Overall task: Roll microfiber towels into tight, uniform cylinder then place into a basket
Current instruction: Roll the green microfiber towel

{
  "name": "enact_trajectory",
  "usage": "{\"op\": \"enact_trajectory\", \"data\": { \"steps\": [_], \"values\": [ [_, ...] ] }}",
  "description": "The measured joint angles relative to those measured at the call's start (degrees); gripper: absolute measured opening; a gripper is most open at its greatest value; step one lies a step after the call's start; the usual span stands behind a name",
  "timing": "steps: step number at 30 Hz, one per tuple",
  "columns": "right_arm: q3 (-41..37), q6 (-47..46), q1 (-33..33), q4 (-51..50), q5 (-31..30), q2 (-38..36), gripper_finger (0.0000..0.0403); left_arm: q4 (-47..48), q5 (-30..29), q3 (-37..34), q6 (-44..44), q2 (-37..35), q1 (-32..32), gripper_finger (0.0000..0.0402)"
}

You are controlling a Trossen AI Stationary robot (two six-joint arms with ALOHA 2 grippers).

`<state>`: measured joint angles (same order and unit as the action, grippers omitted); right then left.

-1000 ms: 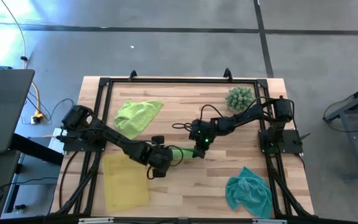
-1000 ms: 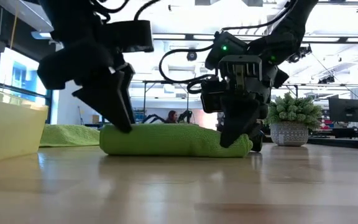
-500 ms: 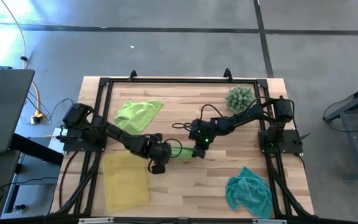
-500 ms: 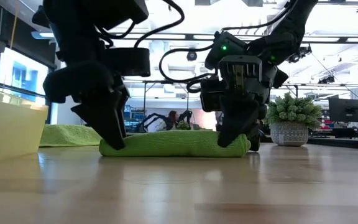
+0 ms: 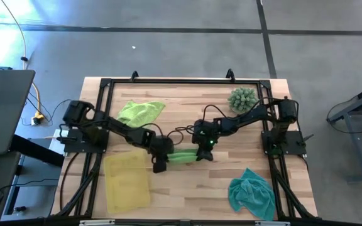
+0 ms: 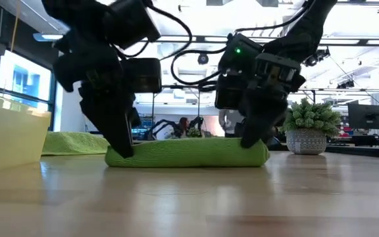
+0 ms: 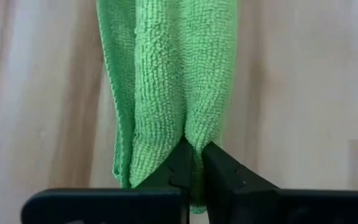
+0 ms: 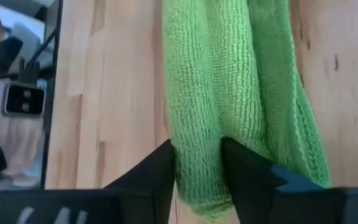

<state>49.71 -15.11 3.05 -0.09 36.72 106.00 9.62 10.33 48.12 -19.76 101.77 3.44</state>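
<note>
Left end effector (image 5: 161, 159) pinched shut on one end of the rolled lime towel (image 5: 180, 156) at mid-counter, likely to keep the roll tight. Right end effector (image 5: 203, 152) at the other end, fingers parted astride the cloth, grip uncertain. Basket (image 5: 127, 183) near the front-left corner, close past the left arm. Second lime towel (image 5: 138, 115) loose toward the back-left, teal towel (image 5: 251, 194) crumpled at front-right, spiky plant (image 5: 242, 99) back-right; none blocking the way.
</note>
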Motion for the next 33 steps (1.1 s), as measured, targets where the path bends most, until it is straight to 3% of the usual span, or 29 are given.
{"op": "enact_trajectory", "data": {
  "steps": [4,10,15,19,25,30,33],
  "values": [
    [-0.1,6.5,-0.6,-4.9,-4.8,-4.3,0.0133,-0.3,6.9,-0.1,1.4,0.3,-3.2,0.001],
    [-0.1,20.9,-7.7,-7.6,-27.7,-10.7,0.0133,0.5,15.5,-0.3,2.2,0.5,-7.1,0.0011],
    [0.0,31.5,-16.1,-3.6,-39.3,-10.5,0.0133,2.2,18.4,-0.3,2.1,0.7,-10.6,0.0012],
    [0.0,33.6,-19.9,-1.0,-47.4,-9.9,0.0133,2.8,19.4,-0.3,1.9,0.7,-12.4,0.0012],
    [0.0,33.5,-22.2,3.3,-49.0,-9.6,0.0133,3.0,18.9,-0.3,0.4,0.6,-13.1,0.0012],
    [0.0,33.7,-21.9,7.4,-46.6,-5.1,0.0133,3.0,18.6,-0.2,-0.8,0.6,-13.1,0.0012],
    [0.0,36.1,-21.7,8.2,-50.1,-4.0,0.0133,3.0,18.5,-0.2,-0.8,0.6,-13.0,0.0012]
  ]
}}
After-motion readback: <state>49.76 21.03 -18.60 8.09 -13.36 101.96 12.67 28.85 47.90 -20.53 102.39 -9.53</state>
